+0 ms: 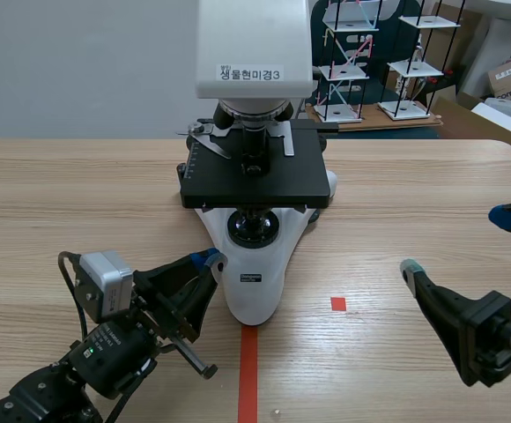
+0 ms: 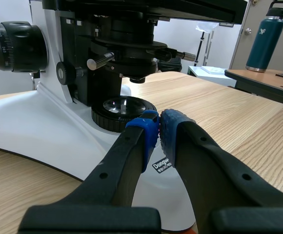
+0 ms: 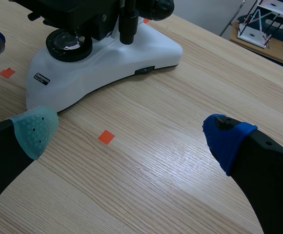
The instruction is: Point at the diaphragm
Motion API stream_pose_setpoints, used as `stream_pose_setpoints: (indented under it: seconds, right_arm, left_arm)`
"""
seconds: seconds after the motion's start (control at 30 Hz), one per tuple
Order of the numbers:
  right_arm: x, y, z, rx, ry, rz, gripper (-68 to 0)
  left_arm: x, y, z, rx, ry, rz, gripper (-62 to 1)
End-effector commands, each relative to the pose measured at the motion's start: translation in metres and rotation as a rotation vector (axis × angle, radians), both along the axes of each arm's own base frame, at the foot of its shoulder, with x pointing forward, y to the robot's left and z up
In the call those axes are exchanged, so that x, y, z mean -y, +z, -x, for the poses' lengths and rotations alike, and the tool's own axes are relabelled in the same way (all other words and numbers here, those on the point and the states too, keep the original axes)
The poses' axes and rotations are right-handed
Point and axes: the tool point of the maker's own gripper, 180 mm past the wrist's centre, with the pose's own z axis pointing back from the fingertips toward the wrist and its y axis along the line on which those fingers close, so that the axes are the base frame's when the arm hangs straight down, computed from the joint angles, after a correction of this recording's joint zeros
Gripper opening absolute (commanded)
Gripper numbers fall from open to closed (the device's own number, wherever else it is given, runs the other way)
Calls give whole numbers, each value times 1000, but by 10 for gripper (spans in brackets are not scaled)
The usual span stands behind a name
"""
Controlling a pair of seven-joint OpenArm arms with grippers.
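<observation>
The diaphragm (image 2: 131, 56) sits under the stage (image 1: 254, 181) of the microscope (image 1: 254, 264), a black ring assembly with a small knurled lever (image 2: 99, 61) sticking out of its side, directly above the lamp lens (image 2: 123, 108) in the white base (image 2: 39, 131). The left gripper (image 2: 159, 129) is clenched on nothing, its blue pads (image 2: 150, 134) pressed together into one tip. That tip lies low, at the base's left edge and near the lamp lens, well below the diaphragm.

As it stands, the tip reads more as pointing at the lens than at the diaphragm. To point well, the left arm likely needs to raise the tip and aim it into the gap between lens and stage, toward the black ring. The fingers should remain closed so the point is unambiguous. The approach should be slow, since the stage overhangs closely and a bump could knock the lever or shift the microscope. Stopping just short of the ring is enough.

The right gripper (image 3: 129, 134) hangs released, fingers wide, over the table (image 3: 190, 87) well apart from the microscope, and has no part in this step.
</observation>
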Motion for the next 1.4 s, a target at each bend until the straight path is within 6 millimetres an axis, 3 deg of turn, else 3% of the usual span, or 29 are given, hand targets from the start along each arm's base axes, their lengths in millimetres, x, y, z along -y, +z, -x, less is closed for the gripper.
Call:
stream_pose_setpoints:
  seconds: [0.0, 1.37]
  right_arm:
    - [-3, 8, -2, 25, 13, -4, 4]
    - [-3, 8, -2, 25, 13, -4, 4]
  left_arm:
    - [1, 9, -3, 28, 1, 23, -554]
    - [1, 7, -4, 18, 3, 16, -554]
